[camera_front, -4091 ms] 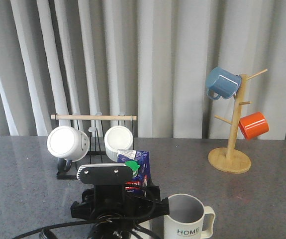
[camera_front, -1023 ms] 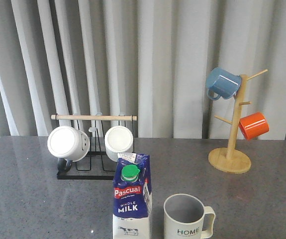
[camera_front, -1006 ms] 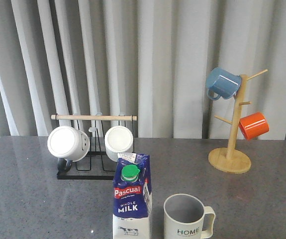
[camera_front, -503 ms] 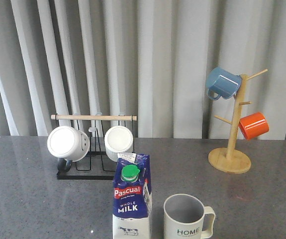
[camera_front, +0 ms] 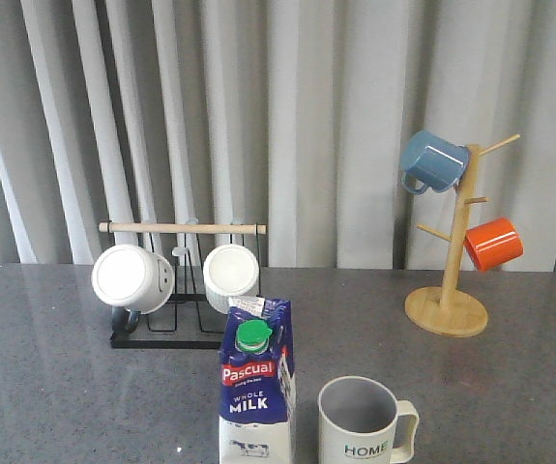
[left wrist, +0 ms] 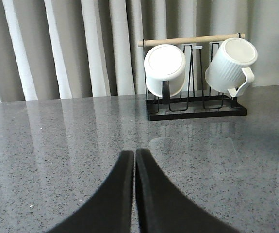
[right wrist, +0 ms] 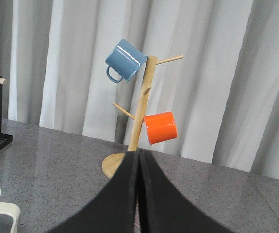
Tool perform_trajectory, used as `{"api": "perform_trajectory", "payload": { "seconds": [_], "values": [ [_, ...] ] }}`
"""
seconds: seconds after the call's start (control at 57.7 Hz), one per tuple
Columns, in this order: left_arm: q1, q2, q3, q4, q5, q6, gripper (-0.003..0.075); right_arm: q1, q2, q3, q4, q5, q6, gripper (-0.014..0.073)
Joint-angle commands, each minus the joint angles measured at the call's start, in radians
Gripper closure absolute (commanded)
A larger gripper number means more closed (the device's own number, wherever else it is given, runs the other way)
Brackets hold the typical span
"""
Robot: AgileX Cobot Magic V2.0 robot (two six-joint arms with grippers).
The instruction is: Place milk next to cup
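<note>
In the front view, the milk [camera_front: 256,384] stands upright on the grey table [camera_front: 55,387], just left of the cup [camera_front: 363,421] with a narrow gap between them; neither arm shows here. In the left wrist view, the left gripper [left wrist: 134,156] has its jaws pressed together, empty, with the black rack [left wrist: 196,110] of white mugs beyond and the carton's edge at the frame's side. In the right wrist view, the right gripper [right wrist: 138,156] is likewise closed on nothing, facing the wooden mug tree [right wrist: 138,114].

Grey speckled table [camera_front: 55,387] carries milk [camera_front: 256,387], cup [camera_front: 360,422], black rack [camera_front: 166,333], wooden tree [camera_front: 449,290].
</note>
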Motion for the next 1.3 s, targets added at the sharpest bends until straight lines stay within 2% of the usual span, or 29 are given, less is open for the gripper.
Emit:
{"api": "perform_trajectory", "payload": {
  "seconds": [0.0,0.832,0.954,1.092,1.283],
  "values": [
    [0.001,-0.012,-0.020,0.000,-0.067,-0.002,0.0726,-0.005,0.002,-0.031,-0.005,-0.070,-0.004,0.0602],
    [0.001,-0.012,-0.020,0.000,-0.067,-0.002,0.0726,-0.005,-0.005,-0.020,-0.008,-0.066,-0.028,0.0602],
    [0.001,-0.012,-0.020,0.000,-0.067,-0.002,0.0726,-0.005,-0.118,0.053,0.008,-0.032,0.000,0.0602],
    [0.001,-0.012,-0.020,0.000,-0.067,-0.002,0.0726,-0.005,-0.279,0.207,0.012,0.029,0.111,0.0602],
    [0.001,-0.012,-0.020,0.000,-0.067,-0.002,0.0726,-0.005,-0.478,0.383,0.006,0.050,0.131,0.0602]
  ]
}}
